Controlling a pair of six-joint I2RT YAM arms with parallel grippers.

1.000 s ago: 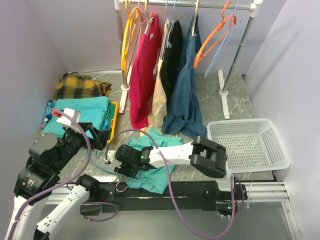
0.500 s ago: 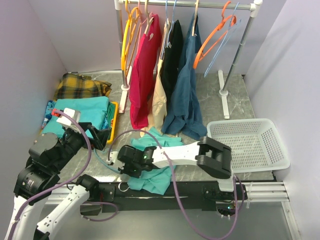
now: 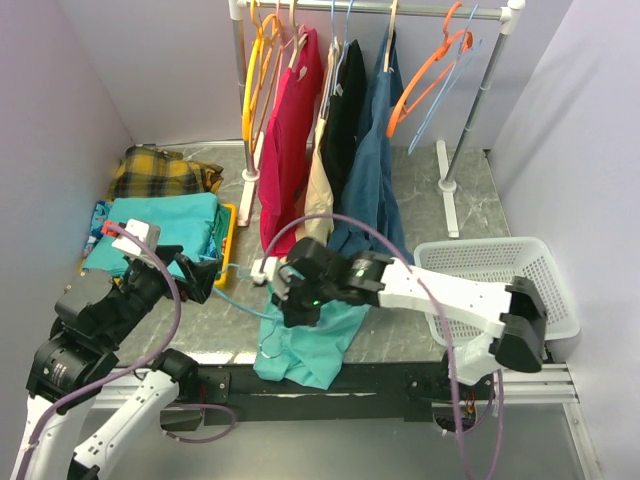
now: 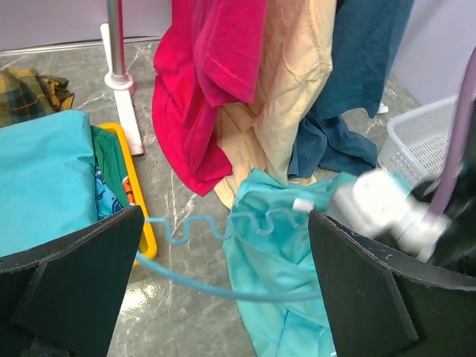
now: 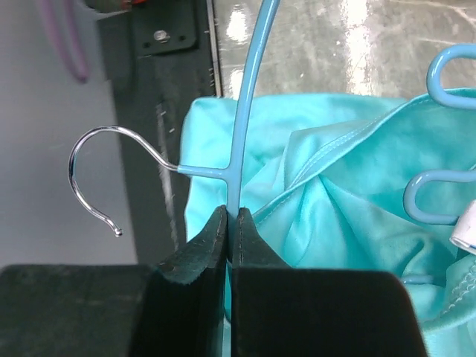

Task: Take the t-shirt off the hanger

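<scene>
Right wrist view: t-shirt (image 5: 349,193) hides part of hanger (image 5: 234,175).

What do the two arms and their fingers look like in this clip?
The left arm and right arm both have white links and bulky black joints. A purple cable loops along each. The left fingers are broad, flat black plates. The right fingers are black too, tapering to narrow tips.

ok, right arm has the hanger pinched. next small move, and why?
Probably ease the left gripper forward onto the blue hanger's free end and close. The right gripper is shut on the blue hanger, the shirt drapes from it, and the left jaws stand open facing that free end.
</scene>
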